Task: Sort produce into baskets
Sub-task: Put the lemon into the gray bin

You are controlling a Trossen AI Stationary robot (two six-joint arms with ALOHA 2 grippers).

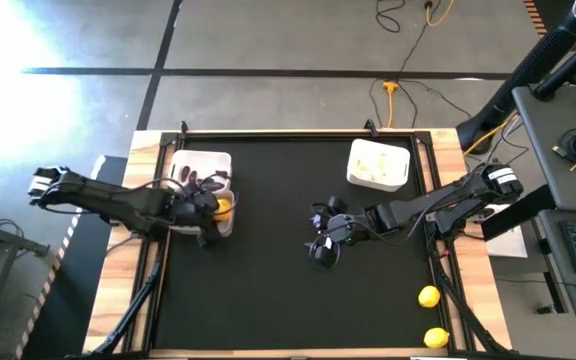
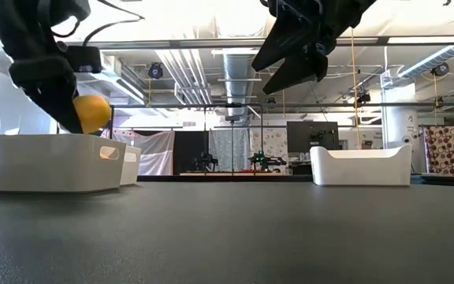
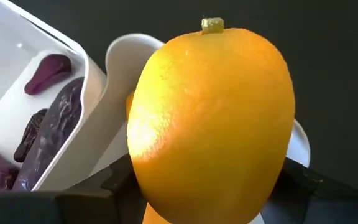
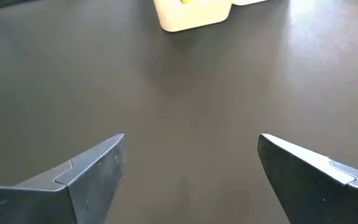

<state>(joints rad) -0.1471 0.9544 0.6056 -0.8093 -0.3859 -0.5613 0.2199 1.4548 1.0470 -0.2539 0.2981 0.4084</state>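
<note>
left gripper (image 1: 211, 209) clamps an orange-coloured fruit over the basket (image 1: 230, 218) at the mat's nine o'clock, beside the basket of purple pieces (image 1: 208, 163). right gripper (image 1: 320, 243) hangs open mid-mat. two lemons (image 1: 428, 296) lie at five o'clock.

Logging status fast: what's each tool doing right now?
Left tool: holding an orange-coloured fruit over the baskets.
Right tool: open, empty, above the table.

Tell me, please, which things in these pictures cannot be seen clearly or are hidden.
- Basket under the orange-coloured fruit, left wrist view: the fruit covers its contents.
- Left gripper, high view: it hides most of that basket.
- Right basket, low view: its wall hides the contents.
- Lowest lemon, high view: nearly at the picture's bottom edge.
</note>
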